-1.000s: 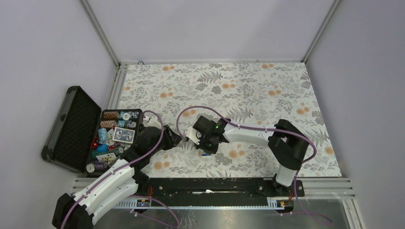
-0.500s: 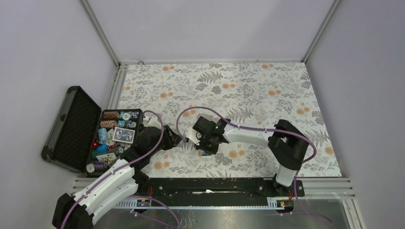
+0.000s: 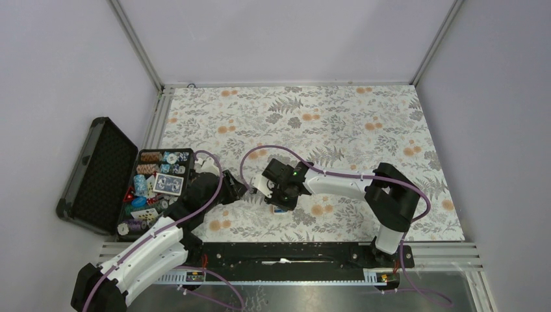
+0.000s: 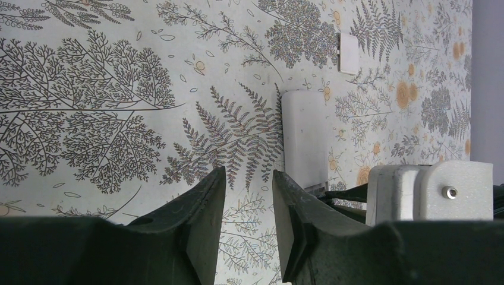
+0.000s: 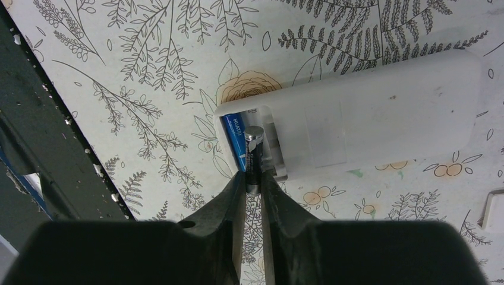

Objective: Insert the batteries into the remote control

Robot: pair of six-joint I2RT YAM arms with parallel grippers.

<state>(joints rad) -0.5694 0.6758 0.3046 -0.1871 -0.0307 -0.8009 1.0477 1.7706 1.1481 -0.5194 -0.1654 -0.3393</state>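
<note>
While both arms reach toward the near middle of the table in the top view, the right gripper (image 3: 280,203) sits directly over the remote (image 3: 261,186), of which only a white end shows at its near side. The left gripper (image 3: 242,190) hangs just beside that end, touching nothing I can make out. The right arm is the one on the job, and the left is merely near.

From the left wrist, the left gripper (image 4: 248,173) is partly open with nothing between its fingers. The remote (image 4: 304,138) lies ahead and slightly right, back up, with its long axis running away from the camera. Its near end is hidden behind the left gripper's right finger. A small white cover (image 4: 347,52) lies beyond the far end, apart from it.

From the right wrist, the right gripper (image 5: 254,181) is clenched on the lower end of the dark cell (image 5: 254,155). That cell points straight ahead of the fingers into the open bay (image 5: 268,142) at the remote's left end. It runs parallel to the blue cell (image 5: 235,141), which lies in the slot just to its left. Both cells run across the remote's width, while the remote stretches off to the right. Whether the dark cell is fully down I cannot tell. By my reading, the coming push goes along the cell's axis and downward, not sideways.
</note>
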